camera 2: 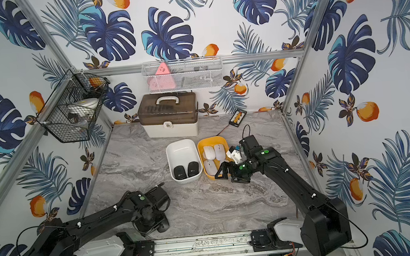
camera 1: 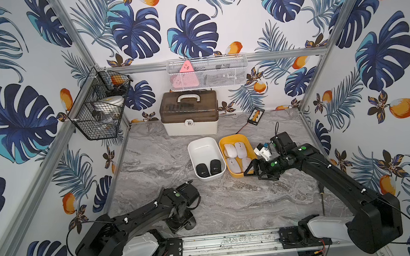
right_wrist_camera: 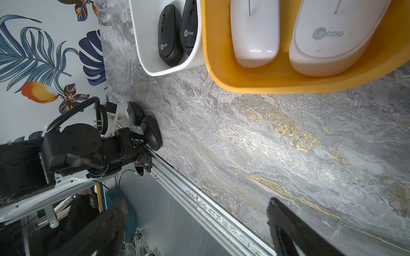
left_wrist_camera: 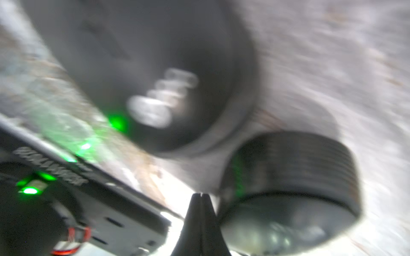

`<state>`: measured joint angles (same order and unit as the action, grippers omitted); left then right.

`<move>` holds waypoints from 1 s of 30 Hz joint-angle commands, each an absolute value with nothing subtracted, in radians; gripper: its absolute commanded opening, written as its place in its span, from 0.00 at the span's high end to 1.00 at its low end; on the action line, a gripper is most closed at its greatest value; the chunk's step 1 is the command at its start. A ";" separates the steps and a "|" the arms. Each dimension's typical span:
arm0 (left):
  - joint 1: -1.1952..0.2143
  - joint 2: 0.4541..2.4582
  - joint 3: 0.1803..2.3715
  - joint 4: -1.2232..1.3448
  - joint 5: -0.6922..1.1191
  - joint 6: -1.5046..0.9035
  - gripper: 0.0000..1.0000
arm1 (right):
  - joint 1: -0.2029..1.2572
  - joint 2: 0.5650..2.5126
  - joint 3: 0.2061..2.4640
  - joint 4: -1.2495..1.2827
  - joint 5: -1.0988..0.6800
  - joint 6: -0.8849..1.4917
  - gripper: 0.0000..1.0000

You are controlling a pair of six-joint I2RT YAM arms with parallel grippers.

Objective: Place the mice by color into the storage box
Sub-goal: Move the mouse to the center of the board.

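Observation:
Two black mice (camera 1: 202,170) (camera 1: 215,166) lie in the white storage box (camera 1: 204,150). Several white mice (camera 1: 229,150) fill the yellow storage box (camera 1: 233,136) beside it. In the right wrist view two more black mice (right_wrist_camera: 135,113) (right_wrist_camera: 153,136) rest on the table's front left edge, right by the left arm's wrist. The blurred left wrist view shows them close up (left_wrist_camera: 133,77) (left_wrist_camera: 288,177). My left gripper (left_wrist_camera: 200,195) is shut and empty between them. My right gripper (camera 1: 250,170) (right_wrist_camera: 196,208) hangs open and empty over the yellow box's near end.
A brown-lidded case (camera 1: 189,112) stands at the back wall under a white mesh shelf (camera 1: 207,72). A black wire basket (camera 1: 99,110) hangs at the back left. A small black-and-orange device (camera 1: 256,115) lies at the back right. An aluminium rail (camera 1: 230,241) runs along the front edge.

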<state>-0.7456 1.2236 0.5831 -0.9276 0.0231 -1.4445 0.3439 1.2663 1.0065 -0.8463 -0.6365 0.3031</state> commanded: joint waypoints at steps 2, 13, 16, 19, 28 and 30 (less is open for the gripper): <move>-0.805 1.295 0.652 -0.853 0.036 -1.471 0.99 | 0.344 1.266 1.006 -0.845 -0.627 0.308 0.00; -0.894 1.505 0.813 -0.784 0.044 -1.424 0.97 | 0.344 1.274 1.009 -0.847 -0.614 0.304 0.00; -0.920 1.524 0.843 -0.792 0.037 -1.419 0.97 | 0.344 1.269 1.010 -0.853 -0.608 0.301 0.00; -0.954 1.542 0.881 -0.800 0.029 -1.413 0.96 | 0.344 1.264 1.008 -0.856 -0.605 0.301 0.00; -0.994 1.626 0.952 -0.807 -0.003 -1.383 0.95 | 0.343 1.253 1.003 -0.863 -0.595 0.298 0.00; -0.993 1.652 0.974 -0.817 -0.019 -1.360 0.95 | 0.343 1.254 1.004 -0.867 -0.595 0.296 0.00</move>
